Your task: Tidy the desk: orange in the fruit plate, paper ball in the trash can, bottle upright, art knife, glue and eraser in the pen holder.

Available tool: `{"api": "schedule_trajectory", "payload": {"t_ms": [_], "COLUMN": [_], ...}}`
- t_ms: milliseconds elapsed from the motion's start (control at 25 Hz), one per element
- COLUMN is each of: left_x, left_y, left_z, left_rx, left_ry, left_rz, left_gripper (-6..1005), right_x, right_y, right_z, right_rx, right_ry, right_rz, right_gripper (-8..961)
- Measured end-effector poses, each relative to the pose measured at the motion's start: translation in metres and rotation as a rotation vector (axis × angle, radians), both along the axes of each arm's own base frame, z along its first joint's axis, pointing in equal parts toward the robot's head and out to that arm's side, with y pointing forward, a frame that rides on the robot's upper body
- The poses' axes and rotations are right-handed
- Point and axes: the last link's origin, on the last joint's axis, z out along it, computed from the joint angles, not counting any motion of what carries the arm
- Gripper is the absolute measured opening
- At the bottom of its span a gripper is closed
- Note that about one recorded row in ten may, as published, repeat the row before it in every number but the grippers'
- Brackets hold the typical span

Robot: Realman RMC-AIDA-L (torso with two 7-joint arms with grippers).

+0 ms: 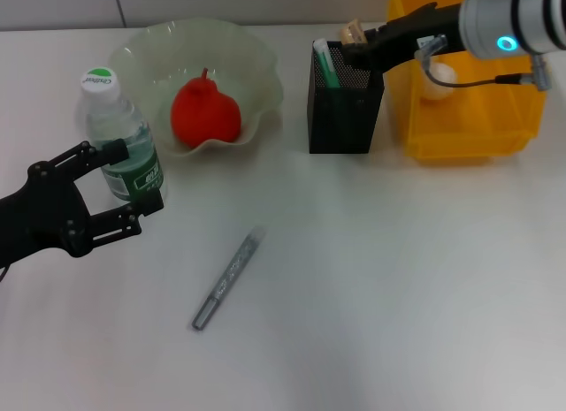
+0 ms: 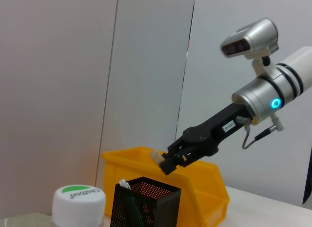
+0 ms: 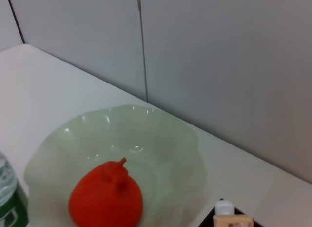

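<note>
— Where's the eraser (image 1: 353,29)?

— Pinched in the right gripper (image 1: 357,41), just above the rim of the black mesh holder (image 1: 345,110). From the left wrist it shows as a pale beige block (image 2: 157,156) at the fingertips, over the holder (image 2: 146,202) and not yet inside it.

— What's in the holder already?

— A green-and-white stick with a white cap, leaning in the left corner; that looks like the glue (image 1: 324,62). The right wrist view catches its white cap (image 3: 224,206) with the beige block (image 3: 233,221) just beside it.

— And the knife?

— A grey knife (image 1: 228,277) lies flat on the table (image 1: 398,278), in the open middle, well apart from everything else.

— The bottle?

— The bottle (image 1: 121,137) stands upright, white cap up, green label facing forward, just left of the plate. The left gripper (image 1: 115,177) has its jaws spread in front of the label; whether the fingers touch it I can't tell.

— The fruit?

— An orange-red fruit with a small stem (image 1: 205,113) sits in the pale green wavy plate (image 1: 256,62), at the back left.

— The bin?

— A yellow bin (image 1: 469,119) stands right of the holder, nearly touching it. Something white (image 1: 438,79) lies inside, partly hidden by the right arm; probably the paper ball, though I can't be sure.
</note>
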Motion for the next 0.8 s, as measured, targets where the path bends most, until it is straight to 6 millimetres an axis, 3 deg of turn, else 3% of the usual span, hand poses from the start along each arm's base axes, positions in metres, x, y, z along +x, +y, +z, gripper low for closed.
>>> {"api": "schedule_trajectory", "payload": {"t_ms": [200, 480, 560, 800], "left_x": [0.000, -0.002, -0.002, -0.005], "left_y": [0.001, 0.000, -0.001, -0.003], "left_z": [0.001, 0.002, 0.002, 0.006], "left_rx": [0.004, 0.003, 0.002, 0.005], "left_ry": [0.002, 0.002, 0.002, 0.010], "left_rz": [0.002, 0.006, 0.007, 0.008], "left_gripper": [861, 861, 861, 861], "right_x": [0.004, 0.003, 0.001, -0.020], "right_y": [0.006, 0.008, 0.006, -0.018], "right_z": [-0.014, -0.013, -0.010, 0.010], "right_rx": [0.006, 0.015, 0.014, -0.019], "right_ry": [-0.022, -0.017, -0.013, 0.002], "right_rz": [0.017, 0.018, 0.020, 0.055], "right_gripper": [319, 332, 562, 571]}}
